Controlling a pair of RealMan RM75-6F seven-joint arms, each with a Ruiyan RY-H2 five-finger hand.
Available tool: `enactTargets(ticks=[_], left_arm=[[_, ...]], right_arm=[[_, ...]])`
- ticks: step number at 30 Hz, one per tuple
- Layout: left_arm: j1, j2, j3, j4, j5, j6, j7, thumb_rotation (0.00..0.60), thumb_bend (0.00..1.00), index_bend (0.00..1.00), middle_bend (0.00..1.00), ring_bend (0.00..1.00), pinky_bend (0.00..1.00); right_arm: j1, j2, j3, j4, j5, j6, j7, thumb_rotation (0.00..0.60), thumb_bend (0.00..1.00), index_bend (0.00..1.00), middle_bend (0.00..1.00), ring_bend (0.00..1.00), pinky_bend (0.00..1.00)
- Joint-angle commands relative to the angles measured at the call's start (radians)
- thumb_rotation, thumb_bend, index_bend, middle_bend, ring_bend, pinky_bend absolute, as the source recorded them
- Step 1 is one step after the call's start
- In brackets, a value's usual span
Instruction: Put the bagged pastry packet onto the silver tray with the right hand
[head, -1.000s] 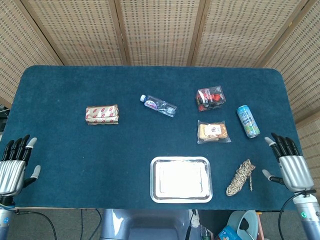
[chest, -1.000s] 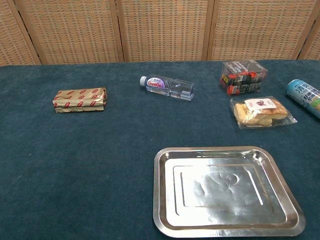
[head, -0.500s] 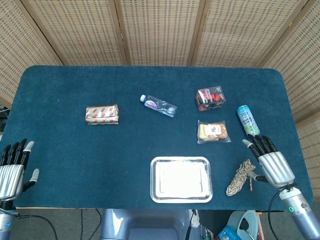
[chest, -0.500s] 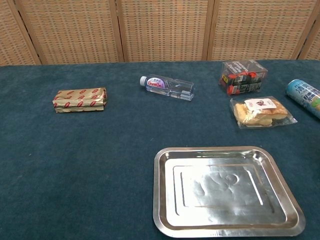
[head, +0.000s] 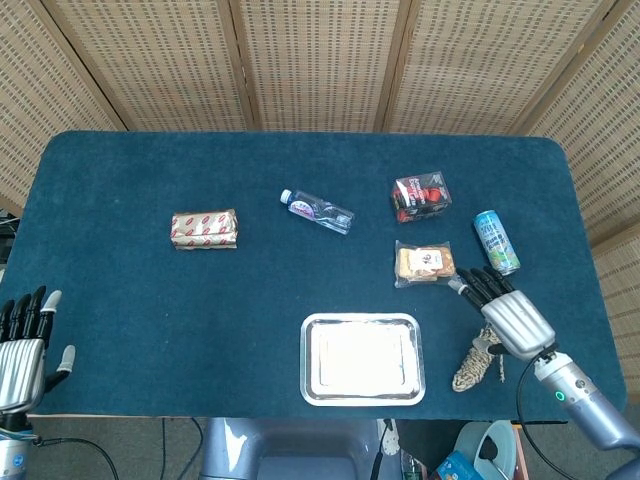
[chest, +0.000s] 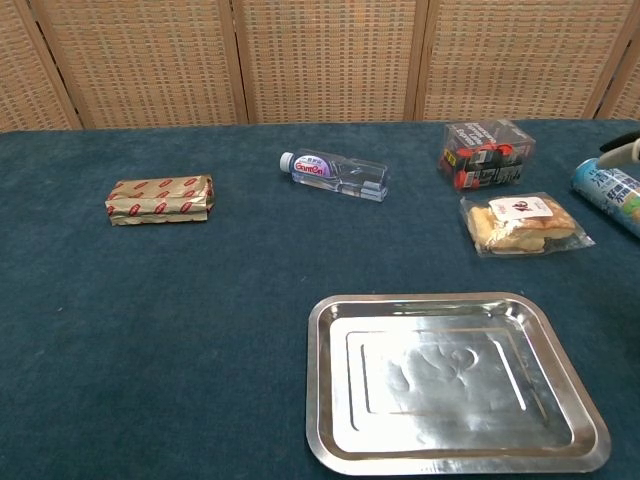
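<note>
At the far left, by the near edge of the dark blue cloth-covered table (head: 150, 320), the left hand (head: 22, 345), fingers spread and pointing away, holding nothing. Further right and farther back, a gold foil-wrapped block with red markings (head: 204, 229), lying flat and well apart from everything else. Right of that, a small clear plastic water bottle with a purple label (head: 316, 211) on its side, cap toward the left. Near the front edge, the rectangular silver metal tray (head: 362, 359), with nothing resting on it. Beyond the tray and slightly right, the bagged pastry packet in clear plastic (head: 427, 263), flat on the cloth, with a clear box of red and black items (head: 421, 196) just behind it. Right again, the right hand (head: 505, 312), fingers spread, fingertips in the air well above and to the right of the packet, not touching it. Partly under that hand, a coil of beige rope (head: 470, 368); farther back, a blue-green drinks can (head: 495, 242) on its side.
</note>
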Motion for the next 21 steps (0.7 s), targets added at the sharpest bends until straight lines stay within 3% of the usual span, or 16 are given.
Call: enactTargets(ticks=[1,13,21], left_arm=[[0.005,-0.003,-0.001,-0.002,-0.003,0.005,0.011,0.593,0.41,0.00,0.00,0.00,0.00],[-0.004,-0.001,-0.016,-0.023,-0.017,-0.013,0.043,0.592,0.41,0.00,0.00,0.00,0.00],[0.012,-0.010,-0.020,0.008,-0.048,-0.012,0.019,0.592,0.41,0.00,0.00,0.00,0.00]], right_arm=[[0.037,-0.013,-0.003,0.027,-0.012,-0.032,0.030,0.600,0.22,0.07,0.00,0.01,0.00],[0.143,-0.053,0.009,0.117,0.007,-0.112,0.142,0.600,0.22,0.07,0.00,0.01,0.00],[0.239,-0.135,-0.019,0.253,-0.023,-0.193,0.256,0.600,0.22,0.07,0.00,0.01,0.00]])
